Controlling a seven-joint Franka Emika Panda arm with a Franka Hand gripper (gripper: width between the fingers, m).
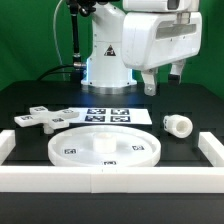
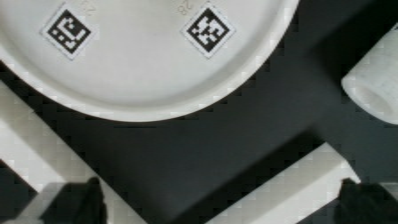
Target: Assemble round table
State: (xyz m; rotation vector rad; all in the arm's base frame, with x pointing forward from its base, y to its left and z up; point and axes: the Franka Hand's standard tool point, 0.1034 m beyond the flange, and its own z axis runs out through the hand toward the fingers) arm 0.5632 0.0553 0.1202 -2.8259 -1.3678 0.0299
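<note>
The large round disc (image 1: 105, 148) lies flat on the black table, towards the front, with small square tags on it. The flat cross-shaped foot piece (image 1: 40, 120) lies at the exterior view's left. The short cylindrical leg (image 1: 178, 124) lies on its side at the exterior view's right. My gripper (image 1: 163, 80) hangs high above the table at the back right, open and empty. In the wrist view the disc (image 2: 143, 50) shows two tags and a white edge of what looks like the leg (image 2: 377, 85) shows beside it. My gripper (image 2: 217, 208) has its dark fingertips (image 2: 71, 205) wide apart, with nothing between them.
The marker board (image 1: 112, 114) lies behind the disc. The white straight-walled rim (image 1: 110, 180) runs along the front and both sides, and shows as white bands in the wrist view (image 2: 329, 170). The robot's base (image 1: 105, 55) stands at the back.
</note>
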